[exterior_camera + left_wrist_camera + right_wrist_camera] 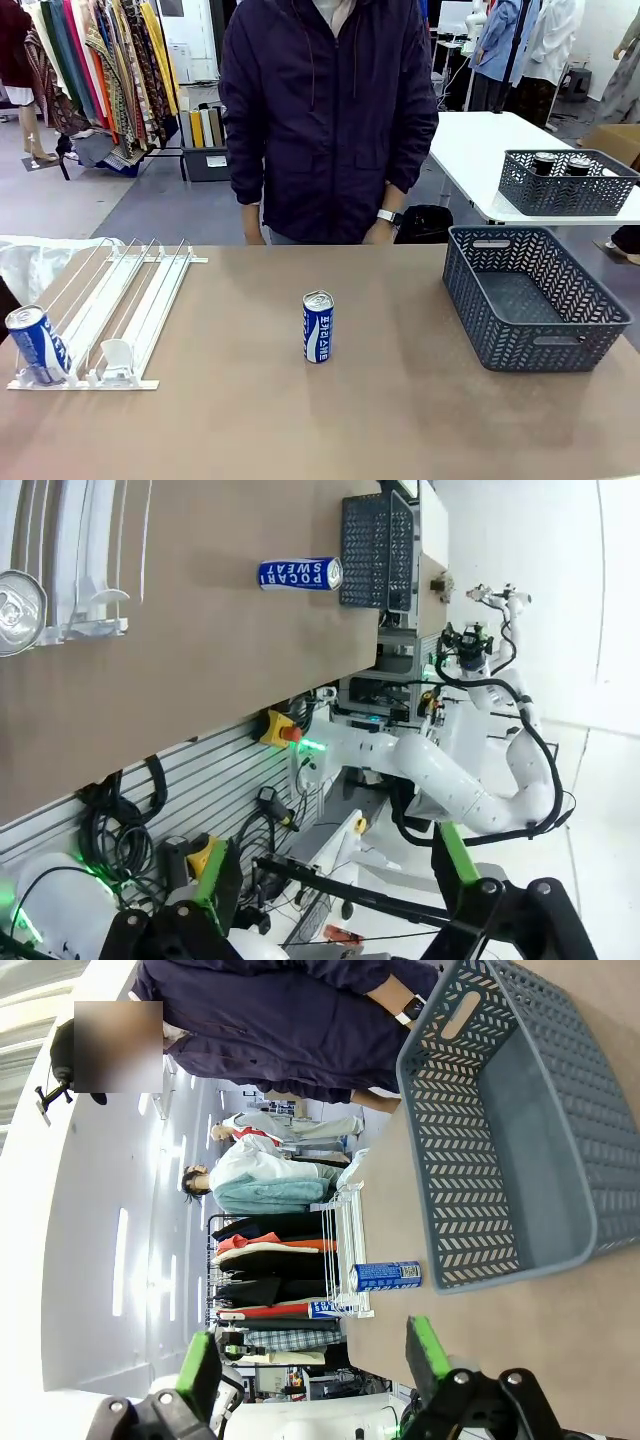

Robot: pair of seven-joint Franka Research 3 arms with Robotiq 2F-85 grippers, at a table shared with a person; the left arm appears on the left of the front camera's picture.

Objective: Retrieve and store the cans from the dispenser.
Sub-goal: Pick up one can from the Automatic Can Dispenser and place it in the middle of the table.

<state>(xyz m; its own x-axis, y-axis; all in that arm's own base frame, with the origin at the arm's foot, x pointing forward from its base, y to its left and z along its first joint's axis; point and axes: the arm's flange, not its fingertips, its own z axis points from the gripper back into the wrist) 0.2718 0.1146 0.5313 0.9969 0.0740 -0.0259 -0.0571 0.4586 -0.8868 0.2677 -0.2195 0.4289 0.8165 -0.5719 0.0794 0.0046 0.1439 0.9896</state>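
Starting at the left, your left fingers (pixel 207 878) stand wide open with nothing between them. Well beyond their tips the dispenser (pixel 160 305) holds one blue can (pixel 38 345) at its near end. A second blue can (pixel 318 327) stands upright on the tabletop (pixel 250 420) farther along. Your right fingers (pixel 196 1365) are spread and empty too, with the grey basket (pixel 535 295) beyond them.

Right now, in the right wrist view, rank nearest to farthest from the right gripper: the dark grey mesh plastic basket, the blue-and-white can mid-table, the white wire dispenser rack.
1. dark grey mesh plastic basket, same side as the right gripper
2. blue-and-white can, mid-table
3. white wire dispenser rack, across the table beyond the can
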